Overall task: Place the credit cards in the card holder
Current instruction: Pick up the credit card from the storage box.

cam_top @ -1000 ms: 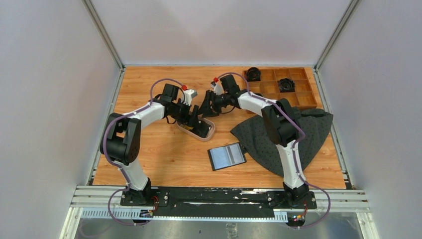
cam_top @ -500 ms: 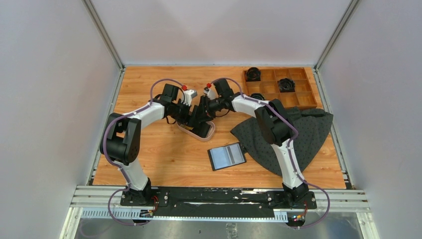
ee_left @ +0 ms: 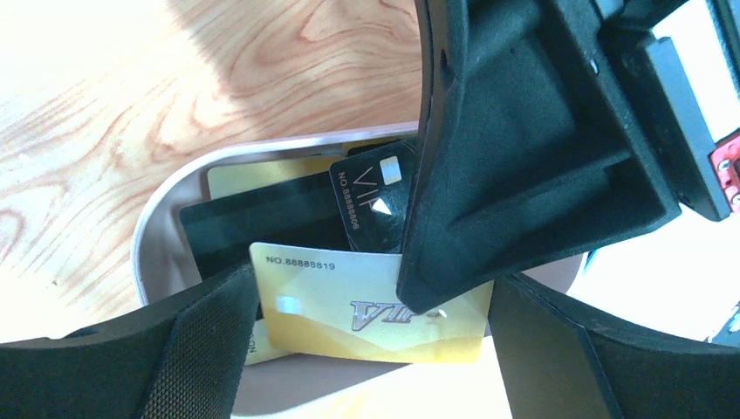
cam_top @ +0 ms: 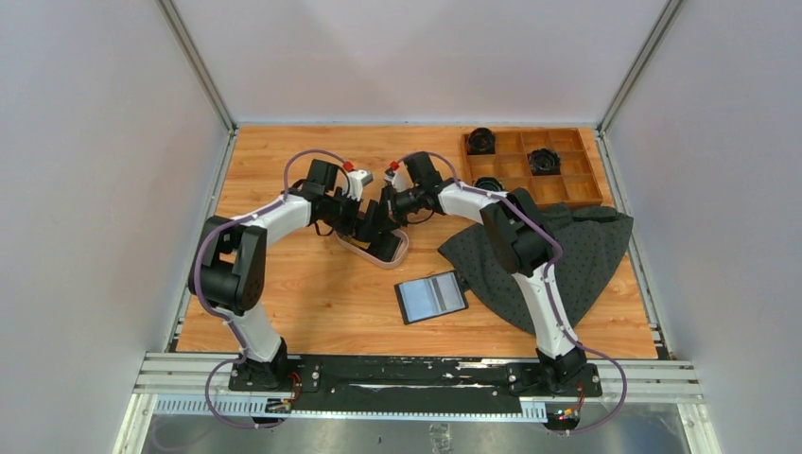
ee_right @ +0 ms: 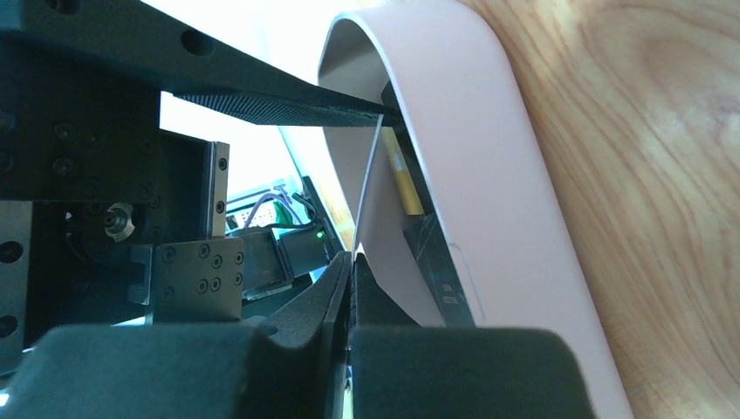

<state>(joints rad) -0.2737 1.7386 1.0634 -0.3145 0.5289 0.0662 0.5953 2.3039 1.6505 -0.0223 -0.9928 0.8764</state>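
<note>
A gold card (ee_left: pixel 332 305) stands lifted over the oval pale-rimmed tray (ee_left: pixel 157 236). My left gripper (ee_left: pixel 371 305) spans its length, one finger at each short end. My right gripper (ee_right: pixel 352 271) is shut on the same card, which shows edge-on in the right wrist view (ee_right: pixel 368 188); its black fingertip (ee_left: pixel 436 288) covers the card's right part. Black cards (ee_left: pixel 262 227) and another gold card (ee_left: pixel 253 175) lie in the tray. Both grippers, left (cam_top: pixel 371 227) and right (cam_top: pixel 390 210), meet over the tray (cam_top: pixel 404 248). The black card holder (cam_top: pixel 431 296) lies open, grey slots up, nearer the arms.
A wooden compartment box (cam_top: pixel 567 189) with dark round objects stands at the back right. A dark dotted cloth (cam_top: pixel 567 260) lies under the right arm, right of the card holder. Grey walls close in the table on three sides.
My right gripper has moved only a little closer to my left gripper at the tray. My left gripper has stayed at the tray.
</note>
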